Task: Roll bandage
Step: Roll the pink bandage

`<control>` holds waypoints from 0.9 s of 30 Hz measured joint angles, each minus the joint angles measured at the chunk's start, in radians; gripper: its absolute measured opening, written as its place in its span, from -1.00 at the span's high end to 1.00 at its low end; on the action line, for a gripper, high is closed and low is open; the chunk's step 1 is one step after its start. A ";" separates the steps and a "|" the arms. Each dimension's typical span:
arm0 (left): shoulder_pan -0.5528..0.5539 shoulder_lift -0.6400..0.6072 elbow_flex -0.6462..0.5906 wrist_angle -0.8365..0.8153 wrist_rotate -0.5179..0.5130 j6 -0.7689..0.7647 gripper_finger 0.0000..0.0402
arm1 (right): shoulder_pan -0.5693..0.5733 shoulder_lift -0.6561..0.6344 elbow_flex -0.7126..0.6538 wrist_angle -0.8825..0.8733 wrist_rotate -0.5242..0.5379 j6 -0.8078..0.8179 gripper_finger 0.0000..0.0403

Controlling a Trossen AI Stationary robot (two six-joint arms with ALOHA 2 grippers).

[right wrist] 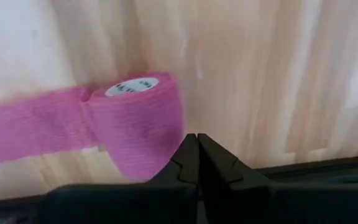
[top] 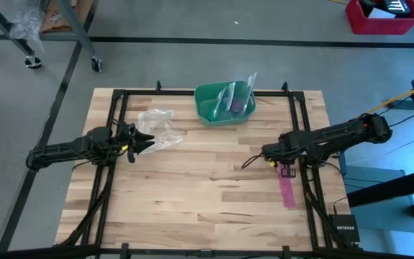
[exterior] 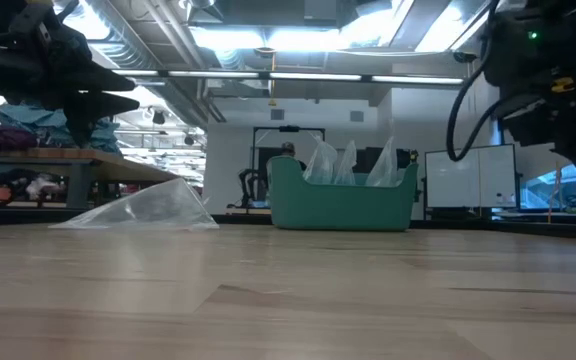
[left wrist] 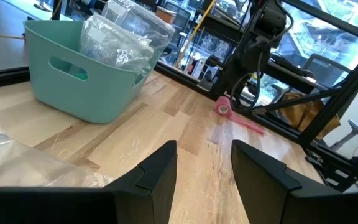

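Bandage (right wrist: 138, 118) on counter (top: 207, 187) near right edge, partly rolled, loose tail (top: 287, 191) still flat. Right gripper (right wrist: 196, 149) just beside roll, fingers pinched together on nothing. Left gripper (left wrist: 204, 168) well apart by plastic bag (top: 157, 129), fingers apart, idle. Looks mid-roll; guessing next move needs fingers nudging roll along tail.

One bandage (top: 287, 185), pink, partly rolled with one loose strip trailing from the roll. One green bowl (top: 208, 109), holding clear plastic bags, at least two, exact number unclear. One more clear plastic bag (top: 158, 128) loose on the wooden surface (top: 207, 201). Two dark arms, each with one gripper: left gripper (top: 144, 141), right gripper (top: 266, 153). Two fingers per gripper. One red crate (top: 379, 17) on the floor beyond the surface.
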 joint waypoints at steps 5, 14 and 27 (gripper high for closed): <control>0.000 0.000 0.000 0.000 0.000 0.000 0.29 | 0.001 0.018 0.000 0.011 -0.084 -0.019 0.96; 0.000 0.001 0.000 -0.001 0.000 0.000 0.29 | 0.001 0.016 0.022 0.008 -0.239 -0.014 0.97; 0.000 0.000 0.000 -0.002 0.000 0.000 0.29 | 0.160 0.016 0.059 0.008 -0.369 0.090 0.97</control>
